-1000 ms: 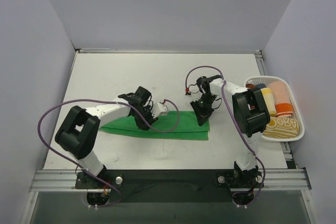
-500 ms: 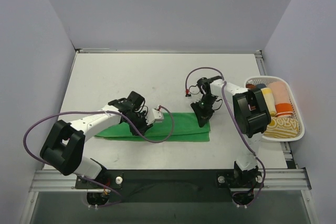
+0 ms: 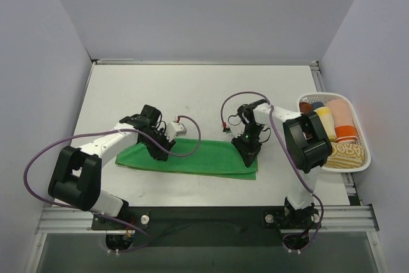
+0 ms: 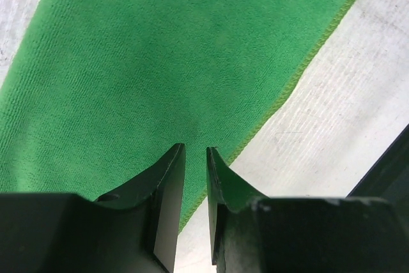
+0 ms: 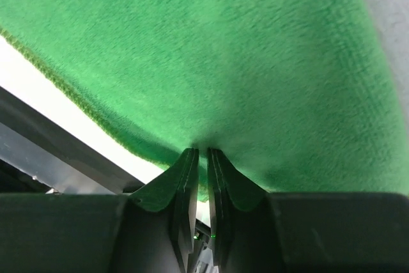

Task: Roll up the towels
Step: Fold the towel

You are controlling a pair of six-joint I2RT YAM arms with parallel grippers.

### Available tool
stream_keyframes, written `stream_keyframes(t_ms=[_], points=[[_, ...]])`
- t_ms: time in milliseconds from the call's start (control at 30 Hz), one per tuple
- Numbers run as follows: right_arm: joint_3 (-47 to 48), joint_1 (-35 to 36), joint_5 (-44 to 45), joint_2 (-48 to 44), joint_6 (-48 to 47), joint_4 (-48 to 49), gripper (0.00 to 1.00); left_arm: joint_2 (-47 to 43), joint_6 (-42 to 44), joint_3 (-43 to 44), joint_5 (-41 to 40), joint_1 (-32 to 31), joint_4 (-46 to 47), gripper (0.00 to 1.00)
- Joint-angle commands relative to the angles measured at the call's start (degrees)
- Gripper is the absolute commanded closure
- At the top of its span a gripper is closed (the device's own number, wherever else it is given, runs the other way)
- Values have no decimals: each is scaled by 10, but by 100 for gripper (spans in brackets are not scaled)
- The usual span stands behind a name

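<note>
the right gripper [image 5: 199, 151] is clamped on the green towel [image 3: 211, 159]. in the right wrist view its jaws meet with only a hairline between them, and the pile puckers at the tips, right by the hem. the left gripper [image 4: 195, 150] is narrow, with a slim gap through which cloth and bare table [image 3: 192, 94] show. nothing looks pinched there, and it sits low over the towel just inside the hem.

the towel lies as a long flat strip, nearer the near edge of the worktop than the far one and roughly midway between the left and right edges. the right gripper holds its right end; the left gripper is over its left part, a little in from that end.

it should handle as light, soft and limp. lifted by one point it would likely sag and unfold, and the plush pile ought to drag on the table rather than slide. a short end, taken at the hem near a corner, looks the best place to start a roll.

the white basket [image 3: 350, 169] stands at the right edge of the worktop, apart from the strip. it holds rolled cloths side by side: a pale yellow roll [image 3: 326, 123], a peach-and-orange roll [image 3: 344, 121], a yellow-patterned roll [image 3: 345, 153], and darker ones at its far end, too small to tell.
</note>
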Motion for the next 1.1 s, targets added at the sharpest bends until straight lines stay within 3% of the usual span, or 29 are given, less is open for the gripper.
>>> stream_keyframes(t_ms=[0,667,1067], points=[[-3,6,-10,-45,-13,-43,86,7,-13,21,7,8,-9,69],[-46,69,1,-64,-14,-67,81,22,-34,38,23,96,-31,70],[-52,97,0,-49,-42,-101,81,43,-16,88,69,246,-78,70]])
